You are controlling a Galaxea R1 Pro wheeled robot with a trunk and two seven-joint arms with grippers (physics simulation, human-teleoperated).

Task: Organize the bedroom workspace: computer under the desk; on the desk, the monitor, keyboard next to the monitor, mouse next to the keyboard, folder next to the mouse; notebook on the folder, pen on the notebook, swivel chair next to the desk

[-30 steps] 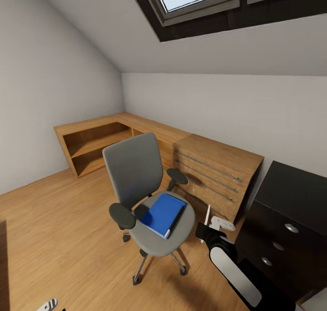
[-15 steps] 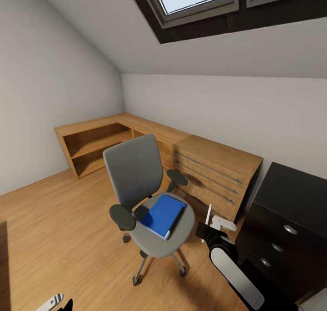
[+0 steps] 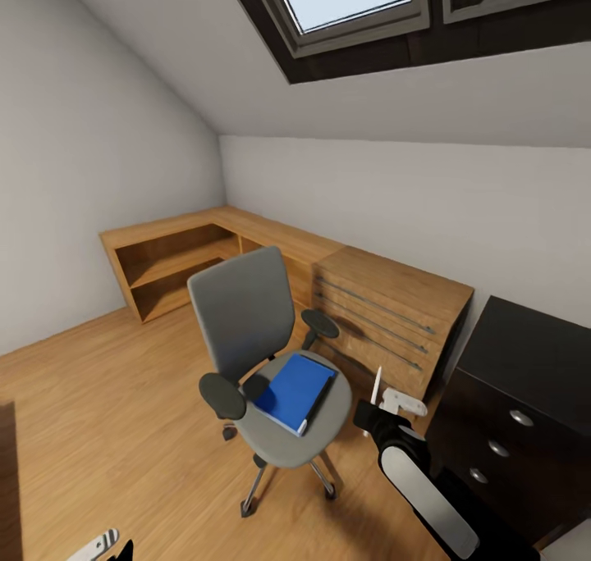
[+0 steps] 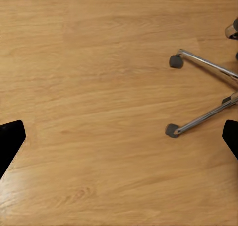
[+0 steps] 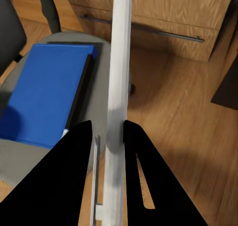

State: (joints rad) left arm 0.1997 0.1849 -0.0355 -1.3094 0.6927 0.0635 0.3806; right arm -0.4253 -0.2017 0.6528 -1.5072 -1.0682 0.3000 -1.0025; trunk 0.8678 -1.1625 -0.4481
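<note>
The grey swivel chair (image 3: 243, 315) stands on the wood floor in the middle of the head view. The blue folder (image 3: 295, 390) lies flat on its seat. Just right of the seat, my right gripper (image 3: 379, 403) is shut on the white pen (image 3: 376, 385), which points upward. In the right wrist view the pen (image 5: 119, 82) runs between the two black fingers (image 5: 74, 176), with the folder (image 5: 44, 92) on the grey seat beside it. The black desk (image 3: 517, 356), with its round silver knobs, is at the right edge. My left gripper (image 4: 119, 139) hangs open over bare floor near the chair's chrome base (image 4: 206, 89).
A wooden dresser with bar handles (image 3: 386, 311) stands against the wall between the chair and the desk. A low wooden corner shelf (image 3: 172, 253) runs along the far left wall. A skylight sits in the sloped ceiling above. Open floor lies left of the chair.
The whole picture has shifted slightly, so the camera moved. My left gripper's tip has edged right along the bottom edge. The pen stays in the right gripper.
</note>
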